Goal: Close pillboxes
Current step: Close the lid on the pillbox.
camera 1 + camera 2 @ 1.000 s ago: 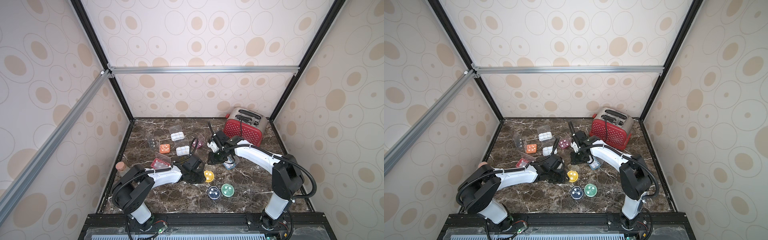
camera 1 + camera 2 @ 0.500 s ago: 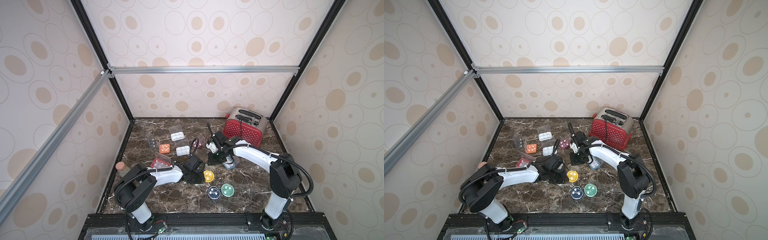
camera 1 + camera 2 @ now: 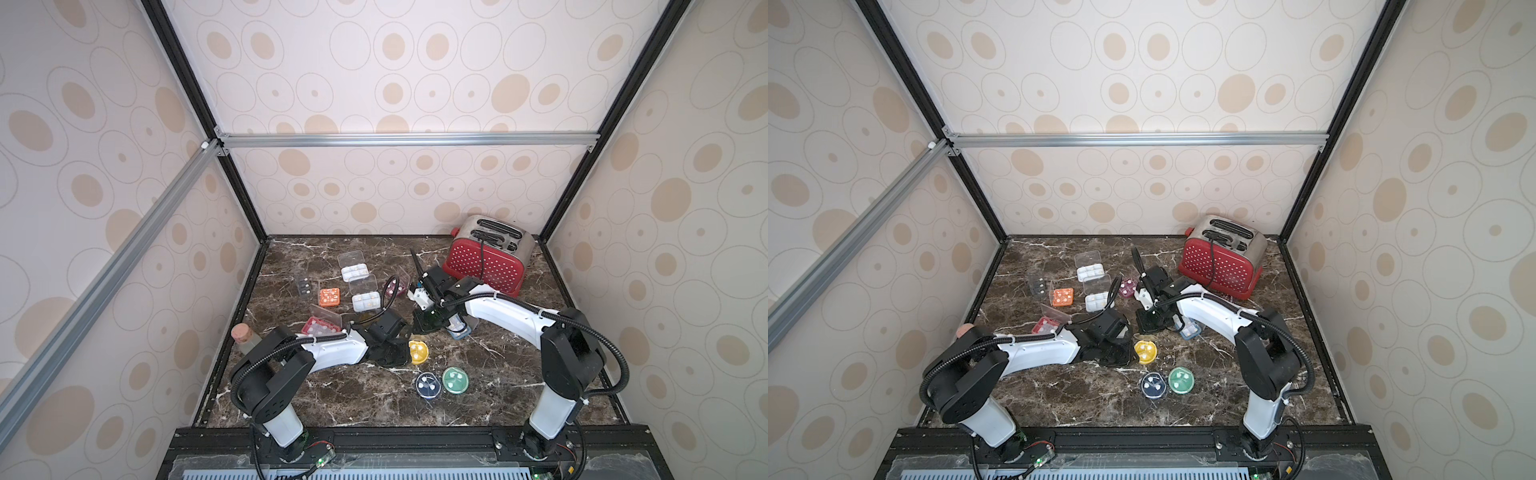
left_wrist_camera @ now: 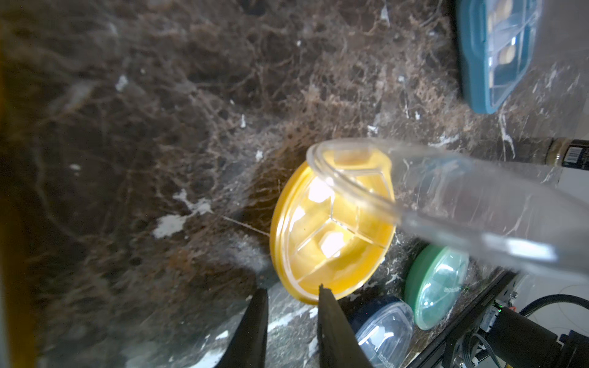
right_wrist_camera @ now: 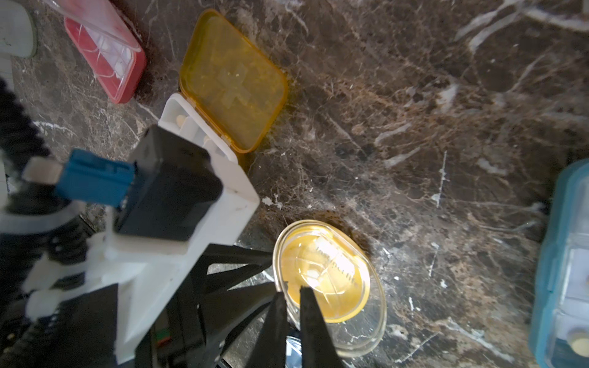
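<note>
Navy box and green box sit shut up front, side by side. Just behind is the yellow box. Left gripper is narrow with nothing in it, tips at the base. Right gripper is closing above its tilted-up clear lid.

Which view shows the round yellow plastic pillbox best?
Left wrist: the round yellow plastic pillbox is close, compartments visible, clear lid raised. Right wrist shows it from above; both top views show a tiny yellow disc.
</note>
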